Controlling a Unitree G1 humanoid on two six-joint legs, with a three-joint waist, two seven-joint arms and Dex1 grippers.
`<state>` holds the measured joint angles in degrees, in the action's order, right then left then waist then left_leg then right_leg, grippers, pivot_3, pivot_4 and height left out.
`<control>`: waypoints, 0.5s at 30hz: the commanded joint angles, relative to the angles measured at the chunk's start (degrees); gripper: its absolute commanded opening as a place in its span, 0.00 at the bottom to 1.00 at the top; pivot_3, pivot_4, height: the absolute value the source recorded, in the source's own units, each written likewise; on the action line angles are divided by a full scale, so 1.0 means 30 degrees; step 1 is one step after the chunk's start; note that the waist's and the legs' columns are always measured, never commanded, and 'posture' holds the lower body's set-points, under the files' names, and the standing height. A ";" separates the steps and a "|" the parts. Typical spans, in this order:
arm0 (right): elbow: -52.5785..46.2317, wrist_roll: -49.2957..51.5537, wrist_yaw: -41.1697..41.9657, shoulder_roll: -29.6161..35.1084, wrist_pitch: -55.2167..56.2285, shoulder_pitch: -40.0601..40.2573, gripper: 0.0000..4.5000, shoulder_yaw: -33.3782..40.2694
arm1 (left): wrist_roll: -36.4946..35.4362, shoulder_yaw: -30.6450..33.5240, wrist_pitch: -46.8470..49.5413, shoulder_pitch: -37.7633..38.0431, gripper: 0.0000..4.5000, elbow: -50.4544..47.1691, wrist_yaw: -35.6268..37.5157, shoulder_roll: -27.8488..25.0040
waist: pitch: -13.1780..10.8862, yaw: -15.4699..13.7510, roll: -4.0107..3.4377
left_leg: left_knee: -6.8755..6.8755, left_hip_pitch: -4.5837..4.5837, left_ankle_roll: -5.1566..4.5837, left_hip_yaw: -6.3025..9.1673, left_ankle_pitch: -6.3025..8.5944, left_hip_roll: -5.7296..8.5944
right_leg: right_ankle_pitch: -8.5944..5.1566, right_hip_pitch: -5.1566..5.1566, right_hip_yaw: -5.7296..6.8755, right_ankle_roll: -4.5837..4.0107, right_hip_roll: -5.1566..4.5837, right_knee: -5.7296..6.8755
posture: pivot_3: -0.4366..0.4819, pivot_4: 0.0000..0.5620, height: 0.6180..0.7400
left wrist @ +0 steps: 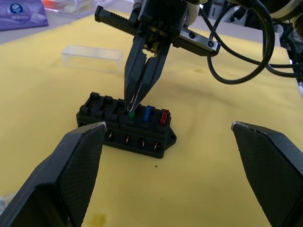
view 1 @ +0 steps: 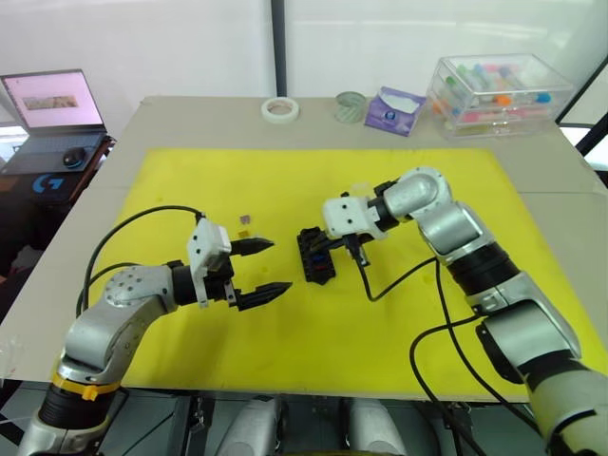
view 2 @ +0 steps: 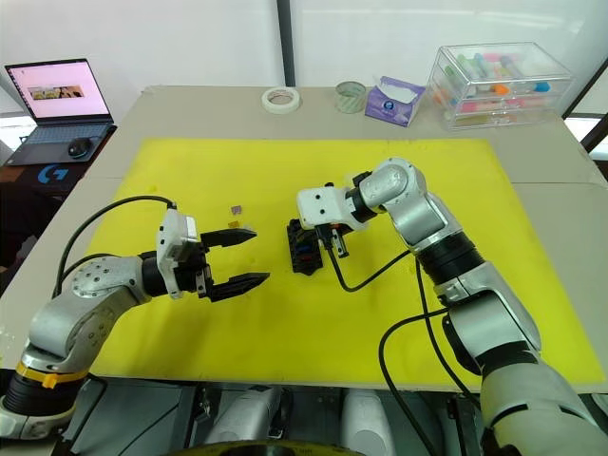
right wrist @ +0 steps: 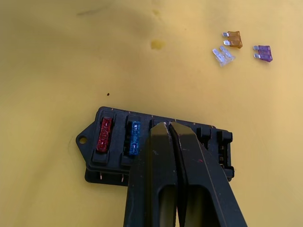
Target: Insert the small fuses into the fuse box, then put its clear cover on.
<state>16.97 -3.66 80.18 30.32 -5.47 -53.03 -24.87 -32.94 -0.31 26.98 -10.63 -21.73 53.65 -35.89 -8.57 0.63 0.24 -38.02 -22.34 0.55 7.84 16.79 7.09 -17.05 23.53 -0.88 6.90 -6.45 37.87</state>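
The black fuse box (view 1: pixel 316 256) lies mid-mat, with a red fuse (right wrist: pixel 104 134) and a blue fuse (right wrist: pixel 135 138) seated in its end slots. My right gripper (left wrist: pixel 134 106) points down over the box, shut on a green fuse (left wrist: pixel 131 115) at the slot beside the blue one. To the box's left my left gripper (view 1: pixel 277 266) hovers open, holding nothing. An orange fuse (right wrist: pixel 233 39), a clear fuse (right wrist: pixel 222 55) and a purple fuse (right wrist: pixel 262 53) lie loose on the mat. The clear cover (left wrist: pixel 92 56) rests on the mat beyond the box.
The yellow mat (view 1: pixel 285 171) covers most of the table. Along the back edge stand a large clear box of coloured tubes (view 1: pixel 499 93), a tissue pack (view 1: pixel 394 109) and two tape rolls (view 1: pixel 280 109). A laptop (view 1: pixel 52 104) sits far left.
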 commanded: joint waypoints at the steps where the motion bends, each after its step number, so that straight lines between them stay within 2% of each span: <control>1: -0.0142 0.0078 0.0221 0.0148 -0.1072 0.0353 0.01 0.0041 | 0.0029 0.0318 -0.0311 -0.0311 1.00 -0.0182 0.0181 -0.0229 | 0.0000 -0.0005 0.0000 | 0.0000 0.0000 0.0000 0.0001 0.0000 0.0000 | 0.0000 0.0001 0.0000 0.0000 0.0000 0.0000 | 0.48 0.27 1.00; 15: -0.2061 0.1874 -0.0067 0.0312 -0.3739 -0.0129 0.01 0.1535 | 0.0041 0.0395 -0.0415 -0.0594 1.00 0.0204 0.0530 -0.0286 | -0.0010 0.0050 -0.0005 | 0.0010 -0.0029 0.0000 0.0000 0.0000 0.0001 | 0.0000 0.0042 -0.0003 0.0000 -0.0001 -0.0002 | 0.48 0.27 1.00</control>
<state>12.60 0.54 80.23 31.05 -16.26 -52.59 -21.86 -32.94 -0.28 26.81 -11.66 -20.40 54.90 -36.09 -8.60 0.78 0.22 -37.99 -22.42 0.55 7.84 16.79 7.10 -17.05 23.66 -0.89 6.90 -6.45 37.87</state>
